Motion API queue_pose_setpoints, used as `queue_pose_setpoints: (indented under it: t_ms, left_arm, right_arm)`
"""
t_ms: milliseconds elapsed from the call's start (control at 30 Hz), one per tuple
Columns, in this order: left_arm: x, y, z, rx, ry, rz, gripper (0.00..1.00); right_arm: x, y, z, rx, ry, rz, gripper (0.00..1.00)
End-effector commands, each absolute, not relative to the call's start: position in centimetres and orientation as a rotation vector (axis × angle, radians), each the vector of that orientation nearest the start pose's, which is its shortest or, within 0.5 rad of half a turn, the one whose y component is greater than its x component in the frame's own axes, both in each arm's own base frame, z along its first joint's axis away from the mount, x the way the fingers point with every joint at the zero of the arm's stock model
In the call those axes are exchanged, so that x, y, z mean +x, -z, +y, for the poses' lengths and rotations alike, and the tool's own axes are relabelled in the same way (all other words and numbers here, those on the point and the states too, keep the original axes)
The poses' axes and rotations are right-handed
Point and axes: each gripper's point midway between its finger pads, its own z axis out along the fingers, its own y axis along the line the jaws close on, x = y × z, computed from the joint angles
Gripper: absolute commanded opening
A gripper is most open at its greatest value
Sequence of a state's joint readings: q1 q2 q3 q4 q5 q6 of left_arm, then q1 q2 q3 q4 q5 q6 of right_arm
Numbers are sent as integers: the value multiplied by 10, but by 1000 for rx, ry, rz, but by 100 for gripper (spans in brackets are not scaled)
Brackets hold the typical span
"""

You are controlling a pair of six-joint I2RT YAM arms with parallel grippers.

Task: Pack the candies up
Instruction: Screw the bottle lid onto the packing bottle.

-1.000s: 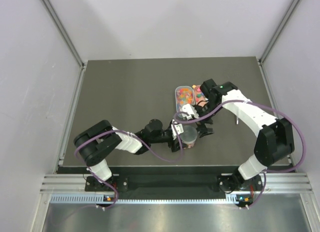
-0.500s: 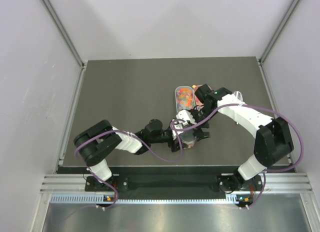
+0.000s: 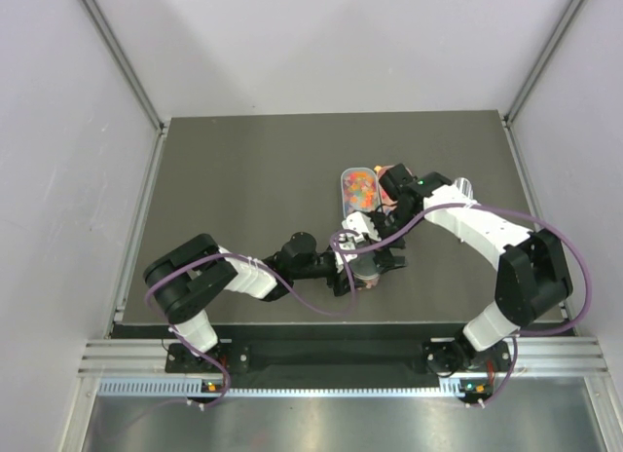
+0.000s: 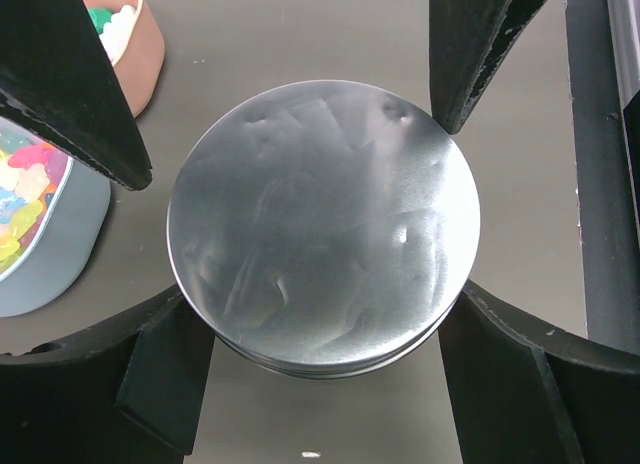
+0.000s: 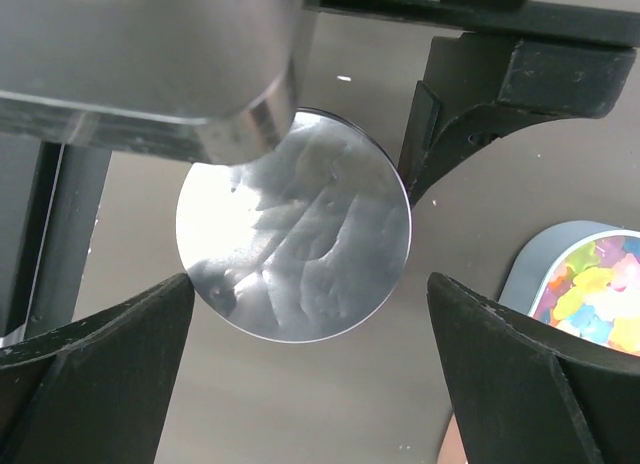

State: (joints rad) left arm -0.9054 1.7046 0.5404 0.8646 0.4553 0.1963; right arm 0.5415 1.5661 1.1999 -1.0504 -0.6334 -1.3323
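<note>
The candies (image 3: pixel 360 186) lie in a grey-blue tub, seen also at the left wrist view's left edge (image 4: pixel 18 199) and the right wrist view's right edge (image 5: pixel 598 296). A clear round cup with a shiny silver lid (image 4: pixel 322 219) stands on the table. My left gripper (image 4: pixel 325 304) is shut on the cup (image 3: pixel 368 269), a finger pressed to each side. My right gripper (image 5: pixel 310 284) hovers open just above the lid (image 5: pixel 295 239), touching nothing. The lid hides what is in the cup.
A pink bowl (image 4: pixel 128 54) with a few sweets stands beside the grey-blue tub (image 4: pixel 60 254), behind the cup. A small clear item (image 3: pixel 463 187) lies behind the right arm. The table's near edge (image 3: pixel 321 325) is close in front of the cup.
My right gripper has sunk a little toward the cup and now hangs over its lid. The left gripper and the cup have stayed put.
</note>
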Motion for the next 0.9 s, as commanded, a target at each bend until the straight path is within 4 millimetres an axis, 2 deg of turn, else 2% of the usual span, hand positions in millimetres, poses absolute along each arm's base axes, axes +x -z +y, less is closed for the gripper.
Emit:
queue_pose_setpoints:
  t_ms: [0, 267, 433, 500, 600, 700, 867]
  left_arm:
    - [200, -51, -373, 1337, 885, 1474, 0]
    - [200, -52, -373, 1336, 883, 1473, 0]
    - [200, -52, -371, 1339, 879, 1472, 0]
    - [200, -52, -371, 1338, 875, 1473, 0]
    - [200, -51, -370, 1344, 871, 1473, 0]
    - [200, -51, -371, 1348, 873, 1473, 0]
    - [200, -51, -371, 1344, 871, 1480, 0]
  right_arm:
    - [214, -100, 218, -2223, -694, 1501, 98]
    - [210, -88, 219, -2207, -678, 1537, 88]
    - [208, -84, 223, -2163, -661, 1587, 70]
    - [210, -86, 224, -2117, -646, 1625, 61]
    - [205, -85, 225, -2063, -643, 1679, 51]
    - [208, -85, 226, -1976, -604, 1750, 45]
    - [204, -83, 233, -1793, -579, 1931, 42]
